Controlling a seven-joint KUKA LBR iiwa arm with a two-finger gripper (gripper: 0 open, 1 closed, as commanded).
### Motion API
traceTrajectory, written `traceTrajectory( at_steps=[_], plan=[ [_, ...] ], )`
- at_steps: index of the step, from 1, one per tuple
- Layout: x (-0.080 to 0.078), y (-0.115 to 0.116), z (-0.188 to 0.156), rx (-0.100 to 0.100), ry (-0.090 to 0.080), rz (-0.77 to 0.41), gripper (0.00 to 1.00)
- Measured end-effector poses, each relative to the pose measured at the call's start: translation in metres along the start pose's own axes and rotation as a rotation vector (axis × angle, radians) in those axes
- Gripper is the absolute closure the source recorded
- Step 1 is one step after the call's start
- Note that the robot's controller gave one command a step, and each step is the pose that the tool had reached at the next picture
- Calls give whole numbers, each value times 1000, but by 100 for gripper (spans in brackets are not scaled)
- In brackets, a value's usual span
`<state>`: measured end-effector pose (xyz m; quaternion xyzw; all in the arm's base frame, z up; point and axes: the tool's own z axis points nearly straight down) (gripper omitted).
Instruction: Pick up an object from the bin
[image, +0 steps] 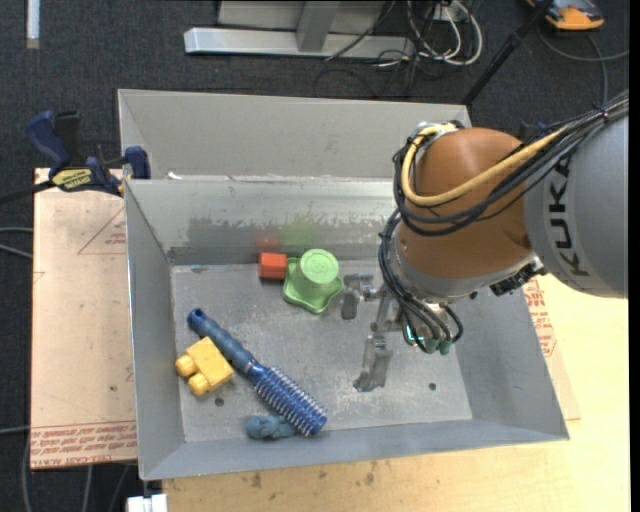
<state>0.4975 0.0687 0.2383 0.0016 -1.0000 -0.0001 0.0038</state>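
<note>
Nearest, by the bin's (150, 330) front wall, lies a small blue lump (264, 428) touching the bristle end of a blue brush (262, 377). A yellow block (205, 366) sits just left of the brush handle. Right of these, the end effector (362, 335) stands over bare floor, its fingers apart and empty. Just beyond it an upturned green cup (312, 278) lies beside an orange block (272, 265).
</note>
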Motion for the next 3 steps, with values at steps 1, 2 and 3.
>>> traceTrajectory(
  at_steps=[1, 2, 3],
  plan=[
    [-3, 49, 172, -1, -2, 132, 0],
    [-5, 46, 169, 0, -6, 139, 100],
    [-38, 25, 32, -3, -16, 175, 100]
  ],
)
